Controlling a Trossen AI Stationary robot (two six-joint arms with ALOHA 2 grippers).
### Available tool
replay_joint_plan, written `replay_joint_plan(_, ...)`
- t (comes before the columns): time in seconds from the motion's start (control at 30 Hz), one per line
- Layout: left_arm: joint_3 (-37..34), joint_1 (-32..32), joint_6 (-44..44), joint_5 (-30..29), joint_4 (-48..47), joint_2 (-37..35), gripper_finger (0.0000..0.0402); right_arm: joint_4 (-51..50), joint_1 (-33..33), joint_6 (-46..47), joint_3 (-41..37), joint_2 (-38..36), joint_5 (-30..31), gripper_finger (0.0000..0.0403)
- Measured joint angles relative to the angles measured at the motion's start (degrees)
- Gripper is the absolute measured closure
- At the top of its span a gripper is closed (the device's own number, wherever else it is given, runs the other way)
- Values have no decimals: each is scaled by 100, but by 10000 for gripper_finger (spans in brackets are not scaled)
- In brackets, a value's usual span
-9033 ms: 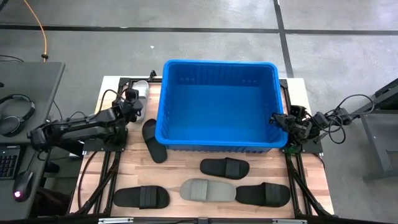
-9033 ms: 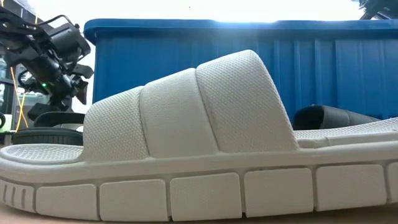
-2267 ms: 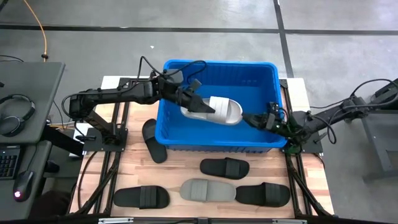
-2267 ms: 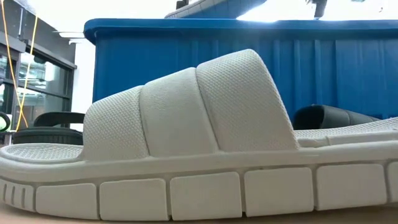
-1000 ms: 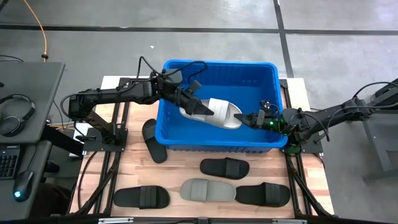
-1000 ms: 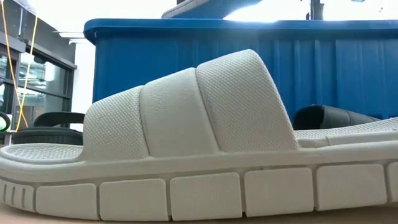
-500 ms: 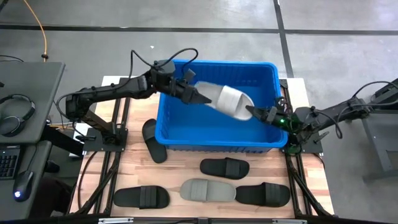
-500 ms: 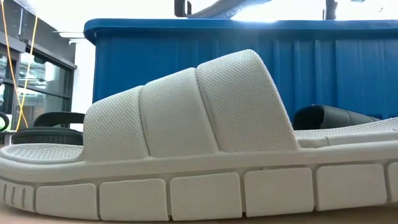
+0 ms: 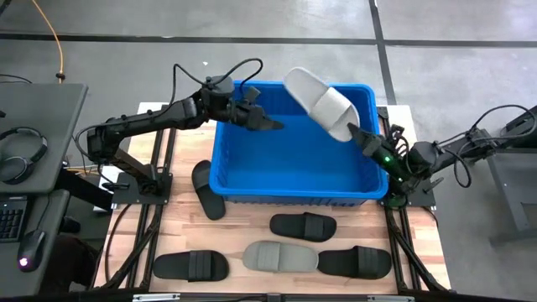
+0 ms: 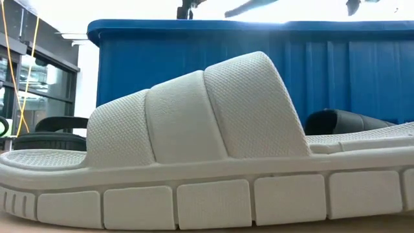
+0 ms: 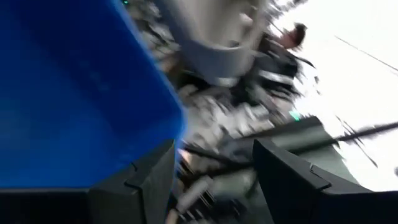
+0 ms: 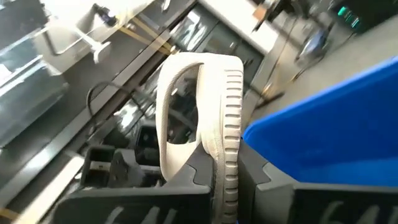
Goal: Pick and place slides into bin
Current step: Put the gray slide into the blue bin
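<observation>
Wooden counter [image 9: 243, 220] with five slides [image 9: 303, 226] laid before the blue bin [image 9: 294, 189]. At left, the left hand [image 9: 270, 125] is spread empty over the bin; at right, an off-white slide [image 9: 323, 104] is pinched in the right hand [image 9: 359, 138], raised above the bin's far right corner.

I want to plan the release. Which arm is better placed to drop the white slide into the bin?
The right gripper: it is shut on the white slide above the bin, while the left gripper is open and empty.

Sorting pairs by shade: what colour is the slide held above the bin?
Off-white slide, clearest in the high view.
</observation>
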Motion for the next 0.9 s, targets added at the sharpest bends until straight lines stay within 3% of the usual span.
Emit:
replay_joint_plan(0.1, -2, -101, 60, -611, 4, 9, 195, 186, -114, -333, 0, 0, 268, 400)
replay_joint_plan(0.3, -37, -320, 8, -1660, 139, 4, 195, 397, -503, -418, 2, 100, 116, 400)
replay_joint_plan(0.5, -702, -497, -370, -2052, 1103, 2, 195, 840, -1019, -343, 2, 412, -420, 400)
replay_joint_plan(0.63, -1308, -713, -698, -2133, 2291, 9, 195, 1276, -1245, -371, 2, 633, -769, 400)
replay_joint_plan(0.77, -1701, -969, -772, -2666, 3654, 4, 195, 1441, -1421, -74, 2, 906, -1082, 401)
replay_joint_plan(0.9, -1853, -1151, -550, -3301, 4073, 9, 195, 1661, -1497, 332, 2, 1300, -1343, 401)
